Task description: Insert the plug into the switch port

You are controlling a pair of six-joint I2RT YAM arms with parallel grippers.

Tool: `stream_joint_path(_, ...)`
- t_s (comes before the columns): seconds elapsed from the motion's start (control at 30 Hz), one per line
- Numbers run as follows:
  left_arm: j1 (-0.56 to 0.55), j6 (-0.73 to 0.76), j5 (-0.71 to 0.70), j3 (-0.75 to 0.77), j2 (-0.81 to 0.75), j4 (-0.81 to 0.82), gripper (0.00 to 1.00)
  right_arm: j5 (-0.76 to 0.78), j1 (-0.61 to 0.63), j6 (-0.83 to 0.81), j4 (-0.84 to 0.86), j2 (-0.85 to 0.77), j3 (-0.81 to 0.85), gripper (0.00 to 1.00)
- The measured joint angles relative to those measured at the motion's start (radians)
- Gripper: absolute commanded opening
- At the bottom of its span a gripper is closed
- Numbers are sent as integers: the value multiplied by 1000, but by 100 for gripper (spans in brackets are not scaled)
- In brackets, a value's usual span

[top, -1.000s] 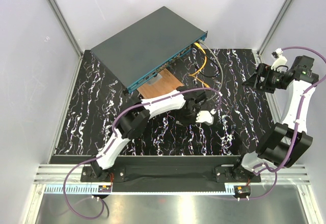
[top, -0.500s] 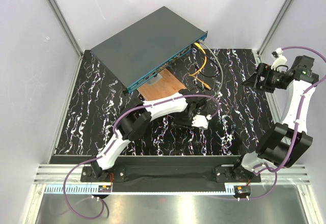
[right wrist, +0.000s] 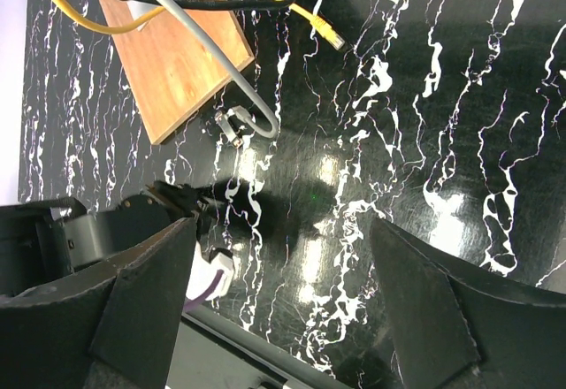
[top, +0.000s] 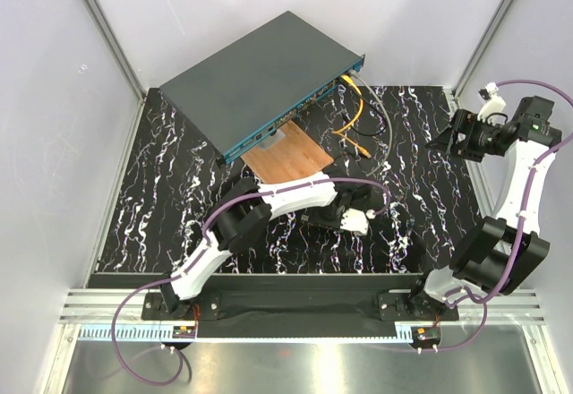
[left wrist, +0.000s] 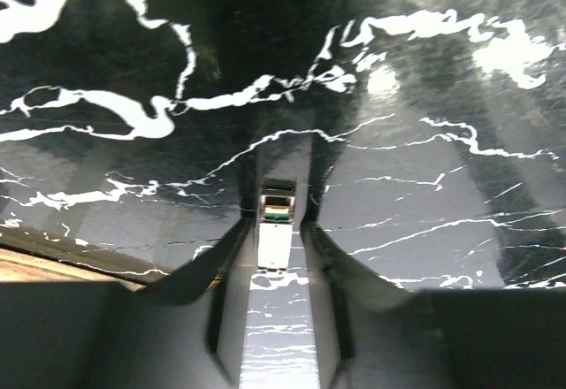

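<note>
Left pincer (left wrist: 276,223) sits low over the black, white-veined bench (left wrist: 460,168), its 2 dark fingers (left wrist: 225,265) drawn in narrow with the small metal plug (left wrist: 274,246) lying right between them. Pinching it or only flanking it? I cannot tell.

That plug looks light, hard and glossy, so I'd expect it to slip or twist under a loose squeeze, and its green contact edge looks easy to damage. Best hold, I'd say, is on the 2 flat side walls toward the rear, leaving the nose free to enter a socket.

Further out lies the copper-brown square plate (top: 286,157), with yellow and grey cables (right wrist: 177,9) beside it. Beyond that is the wide dark grey-green metal box (top: 260,76), and along its teal front face (top: 269,132) run the switch ports (top: 309,103), well apart from the plug.

Off to the side, the right pincer (right wrist: 283,225) hangs wide apart, holding nothing.
</note>
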Motion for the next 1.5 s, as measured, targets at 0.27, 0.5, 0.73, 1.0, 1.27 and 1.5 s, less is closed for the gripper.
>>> stream_joint_path(0.27,-12,-14,-6,-27,-25,18,0,-1,0,3,1,-8,4,77)
stream_joint_path(0.5,14,-114,245,-16,-202,63,0,-118,-2,-3,-10,-17,65,77)
stream_joint_path(0.73,187,-402,582,84,-645,280,0,-372,-2,11,-28,-24,208,78)
stream_joint_path(1.0,422,-1041,741,-67,-907,990,0,-490,151,561,609,-196,-33,80)
stream_joint_path(1.27,469,-1476,757,-182,-885,1470,0,-420,495,859,1133,-251,-49,75)
stream_joint_path(1.5,468,-1607,763,-283,-888,1658,0,-348,678,1034,1372,-182,6,71)
